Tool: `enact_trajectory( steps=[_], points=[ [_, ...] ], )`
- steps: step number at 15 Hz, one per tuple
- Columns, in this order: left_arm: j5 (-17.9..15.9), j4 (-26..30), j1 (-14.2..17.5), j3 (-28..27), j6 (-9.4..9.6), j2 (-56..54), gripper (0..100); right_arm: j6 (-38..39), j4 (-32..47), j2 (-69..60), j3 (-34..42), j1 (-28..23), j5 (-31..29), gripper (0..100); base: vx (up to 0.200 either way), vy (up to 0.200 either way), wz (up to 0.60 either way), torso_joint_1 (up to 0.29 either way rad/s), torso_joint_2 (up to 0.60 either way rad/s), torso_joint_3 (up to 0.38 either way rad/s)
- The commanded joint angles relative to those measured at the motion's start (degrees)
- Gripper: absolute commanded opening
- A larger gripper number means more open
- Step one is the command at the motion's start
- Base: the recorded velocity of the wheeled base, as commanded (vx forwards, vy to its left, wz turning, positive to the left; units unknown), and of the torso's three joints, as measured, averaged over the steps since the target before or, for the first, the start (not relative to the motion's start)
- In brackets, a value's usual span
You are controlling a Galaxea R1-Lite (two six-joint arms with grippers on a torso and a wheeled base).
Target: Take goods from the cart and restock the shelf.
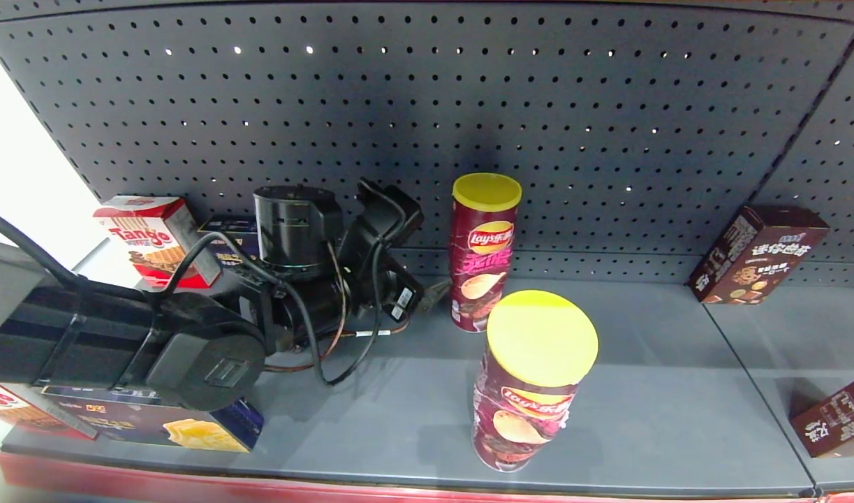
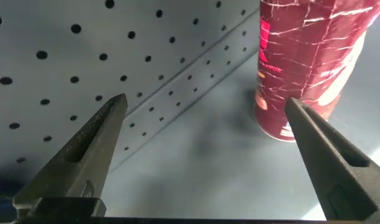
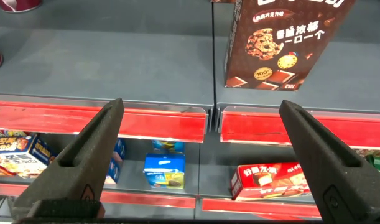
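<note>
Grey pegboard shelf, two yellow-lidded cans upright: back can toward the rear, front can near the lip; left gripper just beside the back can, jaws wide, holding nothing (right gripper likewise).

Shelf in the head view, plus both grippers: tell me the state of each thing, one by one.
Back chip can, upright, yellow lid on.
Front chip can, upright, yellow lid on, near the front edge of the shelf.
Wafer box, standing at the back left.
Brown cookie box, upright, at the back right.
Left gripper, open, empty, close to the back chip can.
Right gripper, open, empty.
</note>
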Motion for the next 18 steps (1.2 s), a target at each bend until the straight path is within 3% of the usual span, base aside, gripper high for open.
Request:
enact_trajectory(
  steps=[1,6,9,14,18],
  points=[
    [0.0,0.0,0.0,-0.9,0.01,1.3,100,0.0,0.0,0.1,0.0,0.0,0.0,100,0.0,0.0,0.0,0.0,0.0,0.0],
    [1.5,-0.3,0.2,0.7,-0.08,0.3,100,0.0,0.0,0.1,0.0,0.0,0.0,100,0.0,0.0,0.0,0.0,0.0,0.0],
    [3.8,-0.6,0.0,3.1,-0.43,-7.0,100,0.0,0.0,0.1,0.0,0.0,0.0,100,0.0,0.0,0.0,0.0,0.0,0.0],
    [3.0,-0.5,0.5,17.1,-6.76,-28.2,100,0.0,0.0,0.1,0.0,0.0,0.0,100,0.0,0.0,0.0,0.0,0.0,0.0],
    [3.5,0.1,0.1,34.5,-7.29,-44.8,100,0.0,0.1,0.1,0.0,0.0,0.0,100,0.0,0.0,0.0,0.0,0.0,0.0]
  ],
)
